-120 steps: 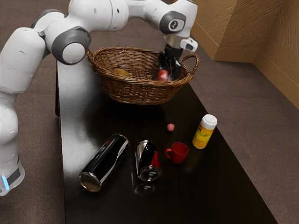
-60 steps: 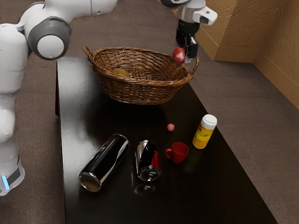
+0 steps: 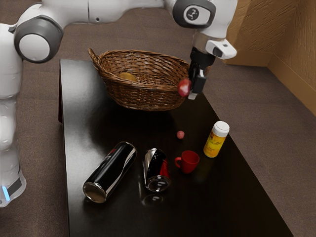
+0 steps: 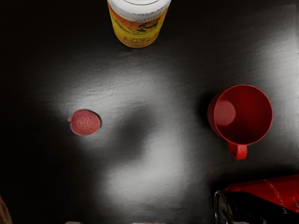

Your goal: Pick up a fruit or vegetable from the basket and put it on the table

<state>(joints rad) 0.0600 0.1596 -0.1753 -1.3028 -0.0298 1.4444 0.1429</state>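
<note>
One dark counter (image 3: 118, 129): it is carrying everything here, and it is offering free surface between the basket and the cans for setting down.
White arm (image 3: 74, 11): it is reaching over the counter from the exterior view's upper left.
Basket (image 3: 148, 97): it is standing at the far end, and its deep wall is keeping a yellow fruit (image 3: 128, 76) inside.
Long can (image 3: 110, 171): it is lying on its side, so a light push is probably risking a roll.
Short can (image 3: 156, 171): it is lying too, just beside the cup.
Gripper (image 3: 191, 89): it is pointing down and pinching the red fruit, which is surely needing this grip to hang in air.
Yellow bottle (image 3: 216, 140): it is standing upright near the counter's edge, where a knock is maybe sending it off.
Red cup (image 3: 189, 162): it is sitting with its mouth upward.
Red fruit (image 3: 184, 88): it is hanging outside the basket, above the counter; lowering and releasing are remaining.
Small pink fruit (image 3: 180, 135): it is resting alone, and the landing is needing to avoid it.
</note>
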